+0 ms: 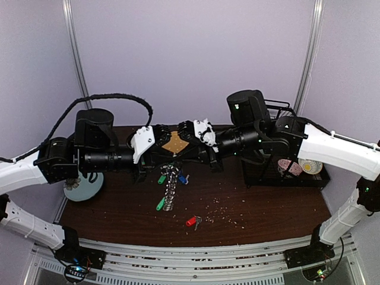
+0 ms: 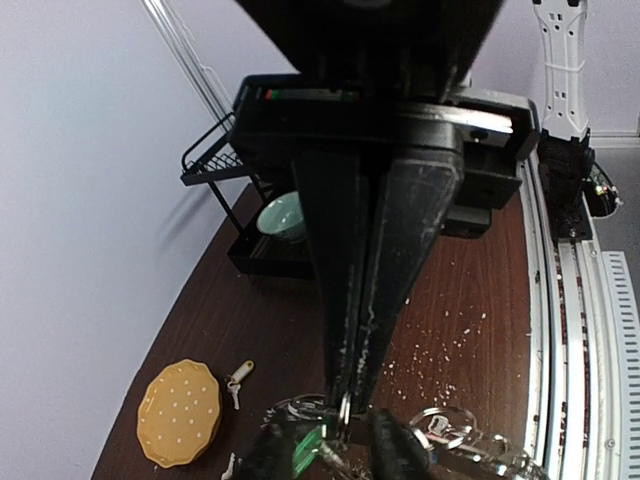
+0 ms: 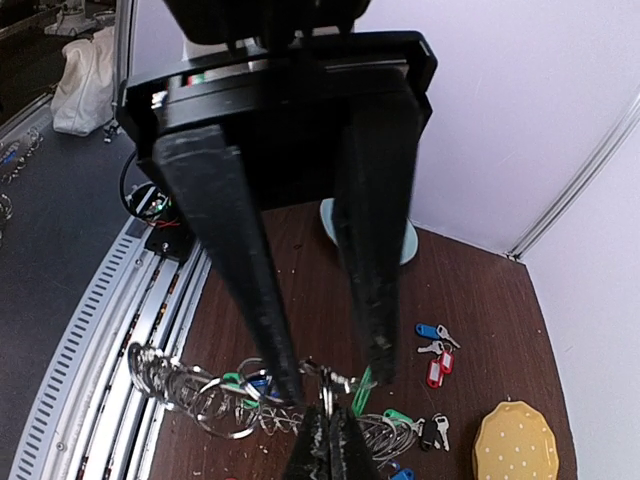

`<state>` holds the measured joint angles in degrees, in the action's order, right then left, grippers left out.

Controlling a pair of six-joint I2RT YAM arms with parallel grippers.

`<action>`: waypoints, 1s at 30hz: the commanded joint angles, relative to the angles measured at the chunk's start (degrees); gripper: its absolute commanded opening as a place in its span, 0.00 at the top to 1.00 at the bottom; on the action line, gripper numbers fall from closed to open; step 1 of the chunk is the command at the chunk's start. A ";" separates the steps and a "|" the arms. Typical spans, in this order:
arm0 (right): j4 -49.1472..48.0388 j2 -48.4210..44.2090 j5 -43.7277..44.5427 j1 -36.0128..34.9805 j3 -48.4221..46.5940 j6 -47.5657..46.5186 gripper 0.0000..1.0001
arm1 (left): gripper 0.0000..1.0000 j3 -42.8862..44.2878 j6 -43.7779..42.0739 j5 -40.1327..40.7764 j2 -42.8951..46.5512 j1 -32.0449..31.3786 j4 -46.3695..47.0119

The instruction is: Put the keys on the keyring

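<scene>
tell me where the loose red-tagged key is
In the top view the red-tagged key lies on the table, centre front, between the keyring and the near edge.

Dishes, a rack and crumbs on a dark brown wooden table (image 1: 285, 208)
A yellow-orange scalloped round plate with white dots (image 2: 180, 412) lies flat near the back wall. A black wire rack (image 2: 215, 160) holds a teal ceramic bowl (image 2: 282, 215). A pale blue round plate (image 1: 83, 185) sits at the left edge, and white crumbs (image 1: 228, 211) speckle the wood.
</scene>
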<state>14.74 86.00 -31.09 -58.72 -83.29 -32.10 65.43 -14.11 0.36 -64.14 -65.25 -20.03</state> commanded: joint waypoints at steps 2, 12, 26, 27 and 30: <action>-14.31 -4.15 -3.41 1.08 5.07 11.20 1.00 | 0.54 -9.71 2.07 0.06 7.89 2.27 11.02; -33.83 -4.53 -8.82 0.63 12.03 25.20 1.00 | 0.56 -21.06 4.39 -4.07 10.42 3.47 28.57; -36.11 -4.54 -0.09 0.46 13.27 29.06 1.00 | 0.50 -22.44 4.88 -9.24 10.17 3.47 31.17; -36.08 -4.71 0.11 0.48 13.31 28.92 1.00 | 0.50 -22.80 4.39 -8.93 10.79 3.47 30.33; -35.97 -5.05 0.15 0.45 13.23 28.11 1.00 | 0.48 -24.96 2.12 -7.73 13.67 3.51 27.01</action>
<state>-17.54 83.57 -32.95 -58.13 -69.97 -4.25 42.70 -9.52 -6.83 -53.95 -61.91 8.47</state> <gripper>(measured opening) 0.009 0.511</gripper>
